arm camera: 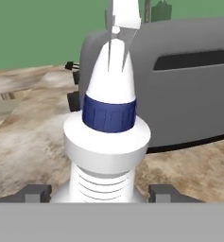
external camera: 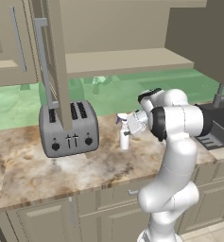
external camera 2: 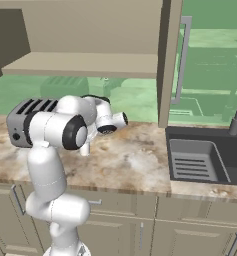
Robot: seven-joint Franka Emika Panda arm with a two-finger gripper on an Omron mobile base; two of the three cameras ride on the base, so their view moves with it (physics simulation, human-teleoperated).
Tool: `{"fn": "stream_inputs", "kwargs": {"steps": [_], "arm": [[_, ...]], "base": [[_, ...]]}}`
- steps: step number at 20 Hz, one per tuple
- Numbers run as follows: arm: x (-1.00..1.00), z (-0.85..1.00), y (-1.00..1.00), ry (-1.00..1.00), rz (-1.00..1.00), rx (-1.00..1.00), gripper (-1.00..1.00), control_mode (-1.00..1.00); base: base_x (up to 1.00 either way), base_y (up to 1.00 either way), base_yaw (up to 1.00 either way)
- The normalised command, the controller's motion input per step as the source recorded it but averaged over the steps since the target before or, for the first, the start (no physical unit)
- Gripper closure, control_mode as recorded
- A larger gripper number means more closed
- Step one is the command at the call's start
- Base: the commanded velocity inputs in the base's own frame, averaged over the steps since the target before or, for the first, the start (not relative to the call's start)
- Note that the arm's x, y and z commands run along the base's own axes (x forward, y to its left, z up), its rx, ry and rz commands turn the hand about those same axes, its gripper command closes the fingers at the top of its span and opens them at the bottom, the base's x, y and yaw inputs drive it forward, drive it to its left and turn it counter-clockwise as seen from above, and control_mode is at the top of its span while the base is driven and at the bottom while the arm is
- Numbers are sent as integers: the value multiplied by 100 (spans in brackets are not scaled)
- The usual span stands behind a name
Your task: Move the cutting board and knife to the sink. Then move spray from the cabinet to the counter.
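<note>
Right beside the toaster (external camera: 68, 128), the spray (external camera: 124, 134) already stands on the counter (external camera: 61, 175), so I'd guess that last step is basically done. The gripper (arm camera: 100, 193) sits spread around the bottle's upper part with gaps either side, not pinching it; can't tell what's in the sink (external camera 2: 205, 159) though.

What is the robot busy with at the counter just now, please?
The white arm has its claw around the spray bottle, which stands upright on the marbled counter beside the grey toaster. The fingers sit either side of the bottle's body, apparently open. Above, the cabinet door hangs open. The sink lies to the right.
</note>
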Motion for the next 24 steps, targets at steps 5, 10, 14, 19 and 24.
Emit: {"fn": "stream_inputs", "kwargs": {"steps": [5,10,14,19,24], "arm": [[-4,-9,-5,0,0,5,-100,-100],[-8,-4,-12,-1,0,6,-100,-100],[-2,0,-10,-2,0,7,-100,-100],[0,0,-16,-2,0,7,-100,-100],[0,0,-15,-3,0,4,-100,-100]], "base": [[0,0,0],[0,0,0],[0,0,0],[0,0,0],[0,0,0]]}}
